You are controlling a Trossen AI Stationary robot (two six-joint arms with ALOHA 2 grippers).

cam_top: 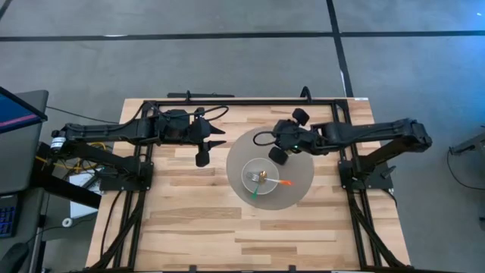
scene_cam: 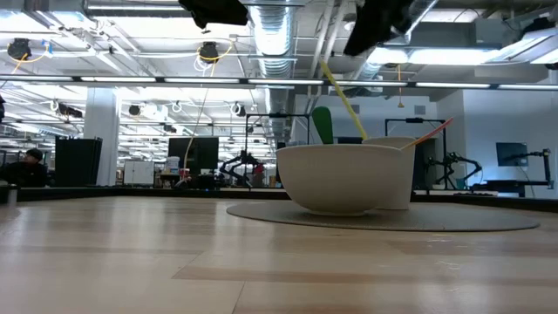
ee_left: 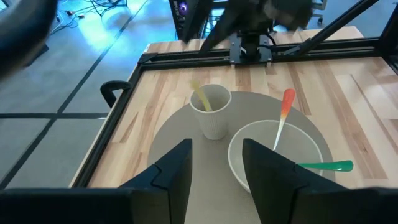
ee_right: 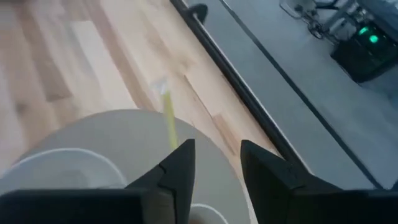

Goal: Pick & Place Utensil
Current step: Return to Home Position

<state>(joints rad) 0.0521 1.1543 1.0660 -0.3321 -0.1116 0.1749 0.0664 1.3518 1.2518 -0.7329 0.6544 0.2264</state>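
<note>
Now: left gripper [ee_left: 216, 162] hovers over bench [cam_top: 182, 227], fingers apart, empty. Bowl [cam_top: 246, 176] with orange fork [cam_top: 284, 183] on mat [cam_top: 303, 189]; yellow straw [ee_left: 200, 98] in cup [ee_left: 211, 112]. Right gripper [ee_right: 214, 155] above cup, fingers apart, empty; careless retreat could clip straw, tip cup.

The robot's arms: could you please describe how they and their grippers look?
Both the left arm and right arm are black, slim, jointed links, each with a black cable looping by the wrist. The left gripper and right gripper each have two dark, angular, flat-faced fingers.
</note>
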